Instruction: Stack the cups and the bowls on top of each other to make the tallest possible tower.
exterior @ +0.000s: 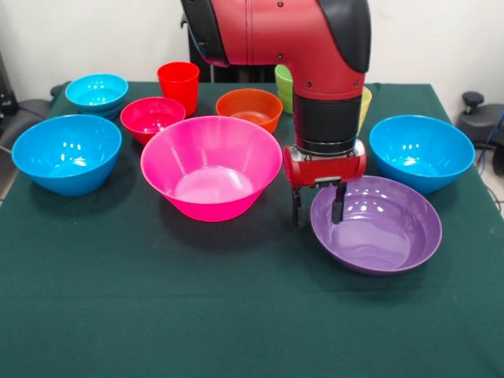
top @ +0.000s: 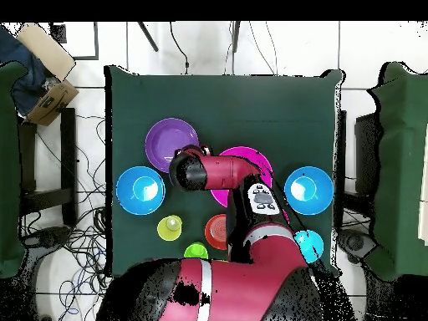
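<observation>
While gripper (exterior: 318, 206) straddles purple bowl (exterior: 378, 228) rim | fingers apart | pink bowl (exterior: 211, 167) beside

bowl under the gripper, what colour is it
Purple, clearest in the front view; the gripper straddles its rim.

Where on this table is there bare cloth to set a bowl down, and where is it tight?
Free: the wide strip of green cloth along the camera-side edge, in front of the pink bowl and purple bowl. Tight: the far row, where the red cup, magenta-red bowl, orange bowl and cyan bowl crowd together. The gripper straddles the purple bowl's rim.
</observation>
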Controlling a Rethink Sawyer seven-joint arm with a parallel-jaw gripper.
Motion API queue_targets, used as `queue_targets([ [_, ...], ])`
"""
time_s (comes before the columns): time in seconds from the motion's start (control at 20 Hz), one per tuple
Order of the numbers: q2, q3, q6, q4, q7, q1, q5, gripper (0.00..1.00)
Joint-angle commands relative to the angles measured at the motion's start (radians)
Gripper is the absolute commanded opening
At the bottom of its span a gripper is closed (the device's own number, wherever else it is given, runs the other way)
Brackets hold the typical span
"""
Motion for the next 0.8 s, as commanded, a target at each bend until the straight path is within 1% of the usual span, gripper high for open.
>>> queue_targets([
  [0.05,0.033,0.088,-0.039,0.028,0.054,-0.010,-0.082,1.00],
  [0.15,0.043,0.068,-0.054,0.021,0.064,0.005,-0.086,1.00],
  [0.3,0.075,0.021,-0.070,-0.013,0.084,0.048,-0.086,1.00],
  [0.65,0.090,0.003,-0.098,-0.025,0.088,0.066,-0.087,1.00],
  [0.8,0.084,0.005,-0.085,-0.023,0.086,0.064,-0.079,1.00],
])
